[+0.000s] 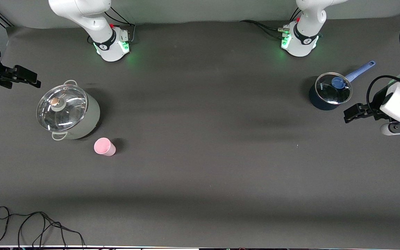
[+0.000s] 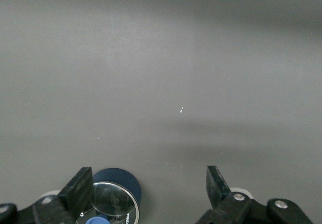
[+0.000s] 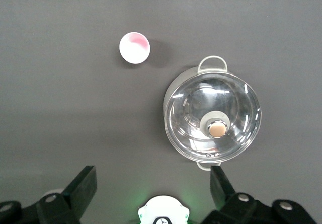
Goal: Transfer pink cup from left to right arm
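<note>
Matte dark grey tabletop point(image 1: 200, 166), cloth-like, faintly streaked with shadow bands. Small pale-pink cup point(image 1: 104, 146), smooth plastic, tapered and handleless, standing upright near the right arm's end, open mouth upward, long axis vertical; round rim showing white with a pink inside from the right wrist view point(image 3: 135, 48). Just beside it, slightly farther from the front camera, a pale grey-green pot point(image 1: 68, 113), round with two loop handles, capped by a domed glass lid with a metal rim and a tan knob; cup and pot apart, not touching. At the left arm's end, a dark navy saucepan point(image 1: 326, 93), glass-lidded with a blue knob, its lighter blue straight handle angled away from the front camera. Thin black cable point(image 1: 36, 225) looped along the tabletop edge nearest the front camera.

Left gripper point(image 1: 351, 114) black, open-linkage claw, hanging over the tabletop just beside the saucepan, jaws wide apart, nothing between them. Right gripper point(image 1: 26, 77) black and blocky, up over the tabletop edge near the pot, jaws spread, empty
</note>
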Tool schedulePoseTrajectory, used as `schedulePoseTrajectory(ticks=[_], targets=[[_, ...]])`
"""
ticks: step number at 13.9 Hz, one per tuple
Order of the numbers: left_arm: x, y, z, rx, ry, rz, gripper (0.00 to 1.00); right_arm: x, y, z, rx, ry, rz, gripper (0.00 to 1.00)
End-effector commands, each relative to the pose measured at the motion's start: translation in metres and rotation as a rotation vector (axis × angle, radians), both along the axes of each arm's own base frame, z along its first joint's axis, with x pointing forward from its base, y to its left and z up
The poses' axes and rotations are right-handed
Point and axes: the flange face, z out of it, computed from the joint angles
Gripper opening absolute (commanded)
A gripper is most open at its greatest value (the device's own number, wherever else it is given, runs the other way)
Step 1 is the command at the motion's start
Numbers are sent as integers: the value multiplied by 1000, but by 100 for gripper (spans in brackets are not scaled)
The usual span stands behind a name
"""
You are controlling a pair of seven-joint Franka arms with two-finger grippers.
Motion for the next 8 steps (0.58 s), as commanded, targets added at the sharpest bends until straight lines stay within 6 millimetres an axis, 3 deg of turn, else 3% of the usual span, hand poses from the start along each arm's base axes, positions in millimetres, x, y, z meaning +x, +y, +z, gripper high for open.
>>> schedulePoseTrajectory(ticks=[1,4,8], targets=[[-7,-9,10,7,-14,-25,100,-10,2,7,-5,-37,-5,100],[-6,-8,13,7,-16,-124,100,-5,9,8,63,-71,-11,100],[-5,-3,20,8,-30,-129,100,-4,9,8,64,-77,3,100]])
